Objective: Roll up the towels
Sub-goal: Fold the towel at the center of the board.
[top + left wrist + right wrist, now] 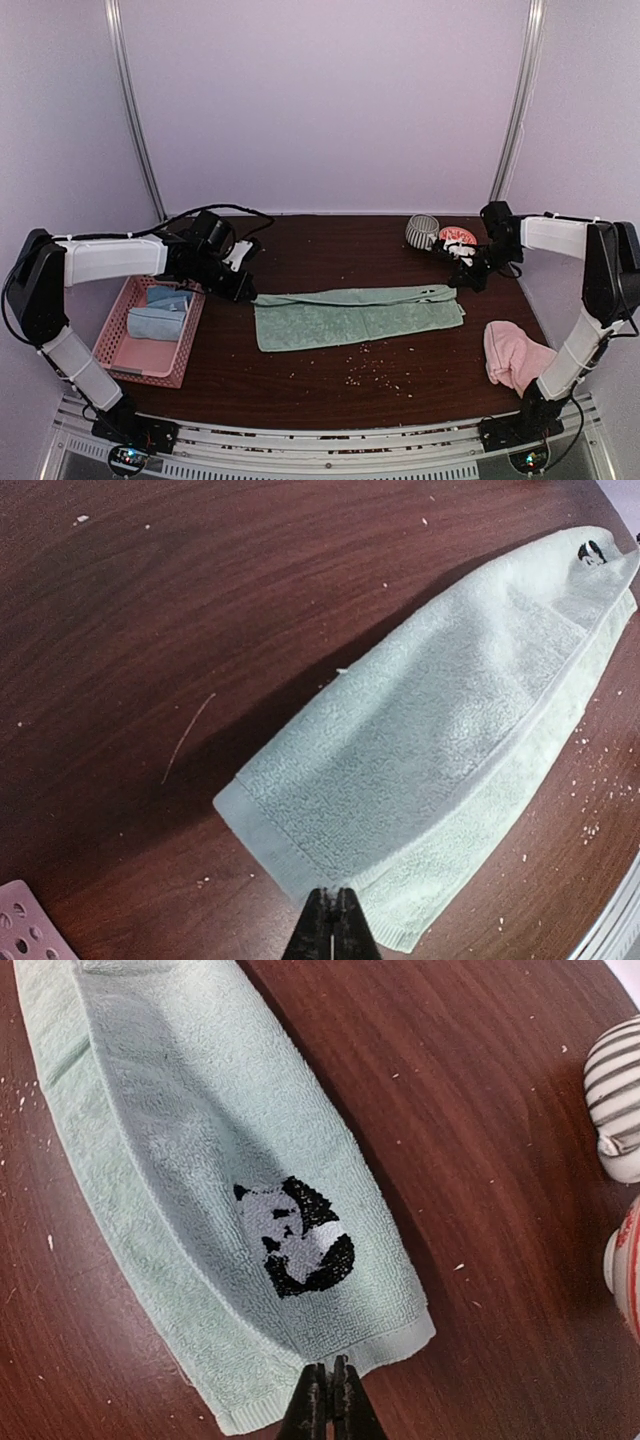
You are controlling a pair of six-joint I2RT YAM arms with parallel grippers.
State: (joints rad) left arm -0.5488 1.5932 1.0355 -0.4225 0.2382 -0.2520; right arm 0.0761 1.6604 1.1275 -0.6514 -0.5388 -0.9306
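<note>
**Mint strip held at both ends, rolling not yet begun**

The left tool (238, 288) is clenching the left hem of the mint towel (355, 320), and the right tool (466, 282) is clenching the hem beside the panda patch (295, 1235). The towel is lying mid-desk (330, 250) as a long folded strip. The pink towel (515, 355) is sitting crumpled near the right edge. Likely next, both tools are letting go of their hems, leaving the strip unrolled.

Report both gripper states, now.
Left gripper: shut, pinching the end hem of the mint green towel.
Right gripper: shut, pinching the same towel's other end, by its panda print.
</note>
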